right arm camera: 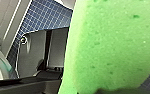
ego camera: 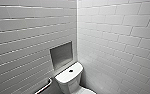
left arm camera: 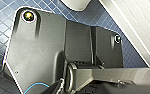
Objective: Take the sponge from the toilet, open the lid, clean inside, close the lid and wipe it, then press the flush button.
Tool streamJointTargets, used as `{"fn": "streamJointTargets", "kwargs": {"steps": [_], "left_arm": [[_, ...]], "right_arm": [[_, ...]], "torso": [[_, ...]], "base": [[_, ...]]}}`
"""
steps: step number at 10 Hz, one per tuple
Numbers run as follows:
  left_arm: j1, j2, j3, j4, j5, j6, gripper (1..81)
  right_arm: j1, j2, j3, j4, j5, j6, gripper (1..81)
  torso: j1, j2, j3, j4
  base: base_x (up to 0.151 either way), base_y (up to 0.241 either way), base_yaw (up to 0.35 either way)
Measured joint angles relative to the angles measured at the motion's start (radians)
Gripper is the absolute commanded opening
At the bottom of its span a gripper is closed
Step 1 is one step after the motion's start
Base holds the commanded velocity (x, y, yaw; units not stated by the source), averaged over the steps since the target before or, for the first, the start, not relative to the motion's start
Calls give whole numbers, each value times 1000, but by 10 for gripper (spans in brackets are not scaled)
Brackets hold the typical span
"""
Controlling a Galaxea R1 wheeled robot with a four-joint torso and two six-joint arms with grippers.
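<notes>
I get bright but uneven white light in the head view. The wall tiles [ego camera: 116,37] shine, and pale streaks run along the left wall. The niche [ego camera: 61,54] looks grey and dim. The toilet [ego camera: 68,73] has a soft shadow beside it. Tile lines bend near the edges. A fitting [left arm camera: 28,15] glints on the dark plate [left arm camera: 38,55]. The sponge [right arm camera: 116,45] glows green and looks fuzzy up close.

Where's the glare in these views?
Head view: bright streak down the wall corner, glints along the left wall's tile edges, soft sheen on the tank. Left wrist view: hot spot on the plate's fitting. Right wrist view: sponge close to the lens, evenly lit, no glare.
</notes>
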Motion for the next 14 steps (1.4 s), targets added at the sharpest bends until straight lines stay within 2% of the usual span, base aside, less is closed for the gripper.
{"fn": "streamJointTargets", "kwargs": {"steps": [2, 4, 5, 6, 7, 8, 9, 14], "left_arm": [[2, 0, 0, 0, 6, 3, 811], [2, 0, 0, 0, 6, 10, 811], [2, 0, 0, 0, 6, 10, 811], [2, 0, 0, 0, 6, 10, 811], [3, 0, 0, 0, 6, 10, 811], [3, 0, 0, 0, 6, 10, 811], [2, 0, 0, 0, 6, 10, 811], [5, 0, 0, 0, 6, 10, 811]], "right_arm": [[-2, 18, 2, -9, -65, -13, 10], [-13, 31, -1, 26, -91, -131, 10], [-18, 41, -10, 96, -116, -217, 10], [-22, 49, -21, 232, -122, -400, 10], [-22, 52, -29, 325, -111, -486, 10], [-21, 52, -33, 386, -96, -532, 10], [-16, 52, -40, 407, -91, -541, 10], [1, 79, -94, 411, -87, -551, 10]], "torso": [[-1, 0, -1, 0], [-1, 0, -1, 0], [-1, 0, -1, 0], [-1, 0, -1, 0], [-1, 0, -1, 0], [-5, 4, -1, 0], [-15, 18, -1, 0], [-129, 196, 0, 0]], "base": [[0, 0, 0], [0, 0, 0], [0, 0, 0], [0, 0, 0], [0, 0, 0], [0, 0, 0], [0, 0, 0], [0, 0, 0]]}}
